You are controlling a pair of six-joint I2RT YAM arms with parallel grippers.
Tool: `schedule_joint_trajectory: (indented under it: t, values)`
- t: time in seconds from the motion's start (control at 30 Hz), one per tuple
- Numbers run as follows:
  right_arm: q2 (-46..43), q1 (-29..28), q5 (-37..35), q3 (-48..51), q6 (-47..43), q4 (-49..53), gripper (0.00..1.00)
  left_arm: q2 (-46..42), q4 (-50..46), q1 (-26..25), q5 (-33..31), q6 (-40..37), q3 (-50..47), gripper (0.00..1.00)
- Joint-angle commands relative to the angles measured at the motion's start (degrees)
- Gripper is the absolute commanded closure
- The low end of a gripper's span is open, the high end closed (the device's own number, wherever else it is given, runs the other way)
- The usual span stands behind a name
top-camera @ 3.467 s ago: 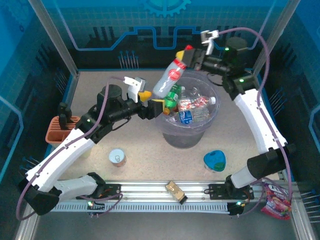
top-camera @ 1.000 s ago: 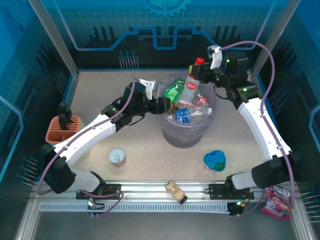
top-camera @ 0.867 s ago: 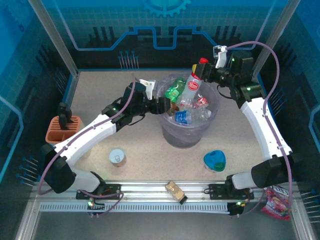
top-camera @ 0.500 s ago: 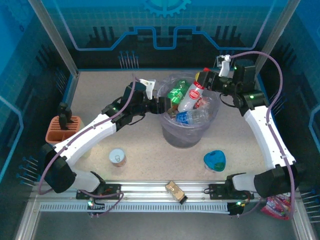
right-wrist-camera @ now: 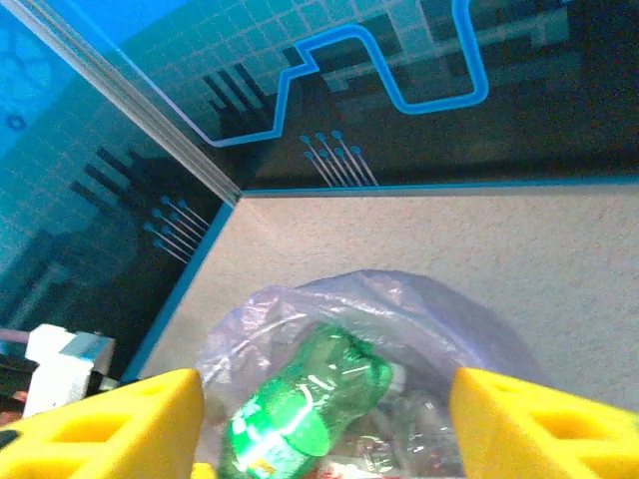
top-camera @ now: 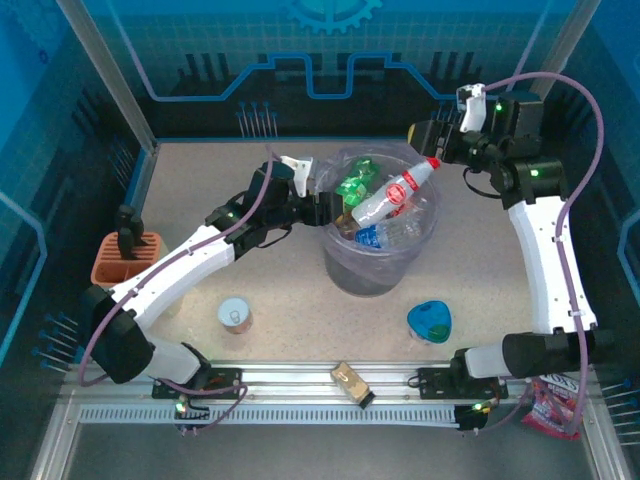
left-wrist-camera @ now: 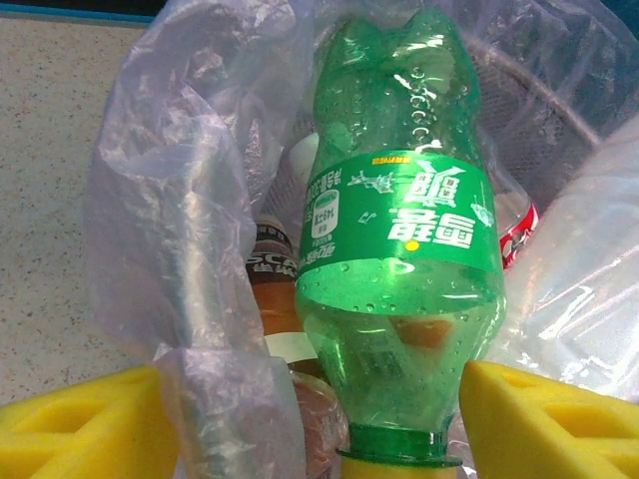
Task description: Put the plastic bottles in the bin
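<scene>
At the left rim of the bin (top-camera: 360,275), the left gripper (top-camera: 322,207) stands spread wide around the green bottle (left-wrist-camera: 399,239). That bottle sits neck-down among the other plastic bottles (top-camera: 395,192) inside, seemingly released, though the bag (left-wrist-camera: 190,200) hides contact. The right gripper (top-camera: 425,133) hangs spread and empty just beyond the far rim, so the drop looks done; next the left should back out without snagging the bag.

from high above and behind the arm bases, looking down and forward over the whole table (top-camera: 250,290) to its far edge. from the left wrist, pressed close at the bin (top-camera: 372,268) rim, facing across its inside. from the right wrist, farther back, aimed down toward the table's far left corner. shared by all three: the bin mouth and the green bottle (top-camera: 352,187) (left-wrist-camera: 399,249) (right-wrist-camera: 300,409).
</scene>
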State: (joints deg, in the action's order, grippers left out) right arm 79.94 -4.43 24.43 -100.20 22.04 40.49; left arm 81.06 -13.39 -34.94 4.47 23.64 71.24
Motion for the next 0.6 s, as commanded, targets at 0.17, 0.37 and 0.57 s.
schedule_joint_trajectory:
  t: [0.17, 0.37, 0.57]
  values:
    - [4.3, -1.6, -1.4, -1.1, -3.7, 4.8, 0.55, 0.6, -1.0, -0.5, 0.8, -1.4, 2.3, 0.28]
    - [1.8, -2.3, 0.5, 6.6, -1.1, 1.2, 0.57, 0.9, -0.2, -0.5, 1.3, -1.1, 2.4, 0.28]
    - [0.5, 5.3, -6.3, 2.6, -5.8, 5.6, 0.51, 0.1, -0.8, -0.5, 1.2, -1.4, 2.2, 0.28]
